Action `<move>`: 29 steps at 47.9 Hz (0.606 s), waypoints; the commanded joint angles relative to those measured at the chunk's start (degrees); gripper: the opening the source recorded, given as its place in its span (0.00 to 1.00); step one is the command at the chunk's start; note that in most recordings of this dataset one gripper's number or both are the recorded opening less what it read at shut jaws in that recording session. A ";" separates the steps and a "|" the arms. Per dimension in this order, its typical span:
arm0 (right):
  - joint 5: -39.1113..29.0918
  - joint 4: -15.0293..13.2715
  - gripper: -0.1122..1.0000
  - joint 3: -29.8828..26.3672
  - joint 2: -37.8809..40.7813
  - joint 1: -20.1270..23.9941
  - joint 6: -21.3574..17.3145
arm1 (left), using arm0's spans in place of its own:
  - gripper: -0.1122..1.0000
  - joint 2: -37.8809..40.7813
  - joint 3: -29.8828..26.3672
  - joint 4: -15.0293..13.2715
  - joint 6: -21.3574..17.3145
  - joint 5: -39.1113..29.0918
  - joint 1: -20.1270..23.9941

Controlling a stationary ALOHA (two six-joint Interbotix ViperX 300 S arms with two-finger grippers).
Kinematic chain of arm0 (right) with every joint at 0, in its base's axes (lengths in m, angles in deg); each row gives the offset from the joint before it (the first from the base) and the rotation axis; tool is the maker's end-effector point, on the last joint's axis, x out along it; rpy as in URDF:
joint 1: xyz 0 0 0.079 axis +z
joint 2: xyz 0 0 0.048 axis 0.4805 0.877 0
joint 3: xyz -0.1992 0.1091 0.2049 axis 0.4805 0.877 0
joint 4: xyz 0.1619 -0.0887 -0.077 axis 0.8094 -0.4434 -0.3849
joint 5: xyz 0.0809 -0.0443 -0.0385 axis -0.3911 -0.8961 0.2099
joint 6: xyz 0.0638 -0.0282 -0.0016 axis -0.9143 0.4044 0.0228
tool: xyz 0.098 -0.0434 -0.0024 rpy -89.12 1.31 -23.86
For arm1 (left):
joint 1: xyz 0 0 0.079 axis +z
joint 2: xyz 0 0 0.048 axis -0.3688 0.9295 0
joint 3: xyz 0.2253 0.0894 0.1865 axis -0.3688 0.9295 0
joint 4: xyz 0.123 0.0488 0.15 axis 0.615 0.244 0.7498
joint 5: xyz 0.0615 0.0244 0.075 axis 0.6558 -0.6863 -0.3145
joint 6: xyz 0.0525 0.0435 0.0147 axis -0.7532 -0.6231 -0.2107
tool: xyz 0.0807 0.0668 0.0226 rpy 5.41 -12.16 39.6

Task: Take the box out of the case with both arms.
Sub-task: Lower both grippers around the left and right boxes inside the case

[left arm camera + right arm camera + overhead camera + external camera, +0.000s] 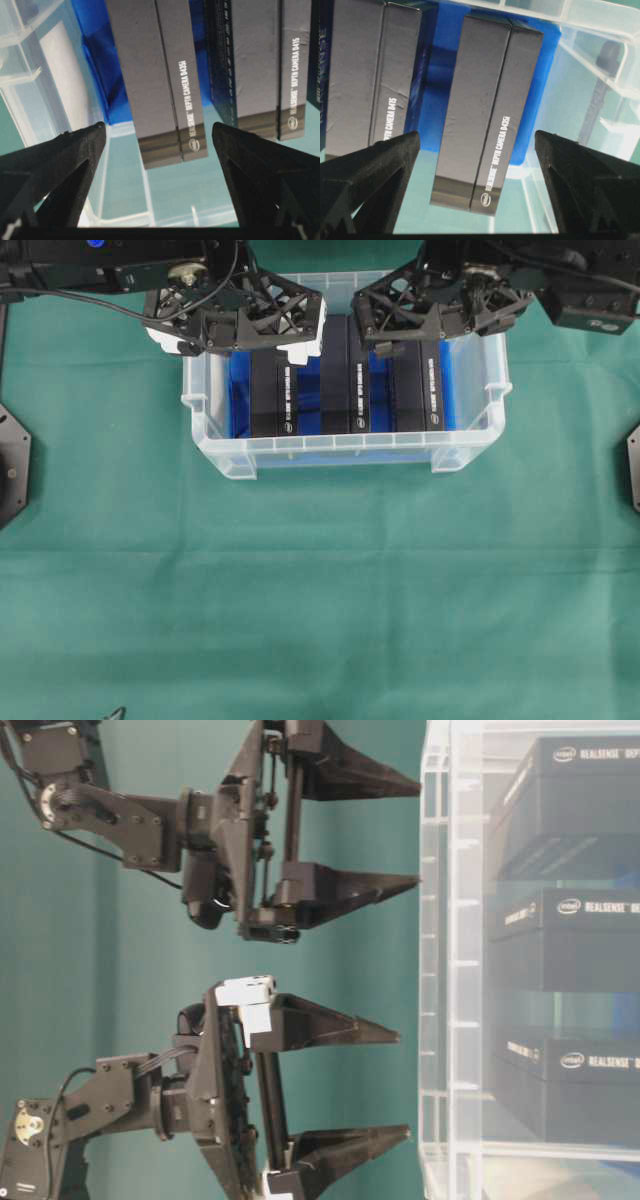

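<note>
The clear case (345,447) stands at the back of the green table, with blue lining under three upright black boxes. My left gripper (245,345), the one with white parts, hovers open over the left box (270,390). In the left wrist view that box (160,75) lies between the spread fingers, which do not touch it. My all-black right gripper (430,335) hangs open above the right box (420,385), and its wrist view shows this box (480,100) centred between its fingers. From table level both grippers (403,1082) (419,834) stop short of the case rim (450,960).
The middle box (345,380) stands between the other two, close to each. Green cloth (320,590) covers the table in front of the case. Black arm bases sit at the left edge (10,465) and the right edge (632,465).
</note>
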 commanded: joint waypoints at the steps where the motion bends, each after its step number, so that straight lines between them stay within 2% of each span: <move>1: 1.41 -0.18 0.93 0.18 -0.79 0.26 -0.18 | 0.85 -0.35 -0.09 0.18 0.09 1.14 -0.18; 14: 4.13 -0.18 0.93 2.99 -0.44 0.18 -0.44 | 0.85 1.93 0.26 0.18 -0.18 2.29 -0.09; 29: 9.58 -0.62 0.93 6.59 0.53 0.18 -1.85 | 0.85 2.46 3.43 0.26 0.00 4.92 0.00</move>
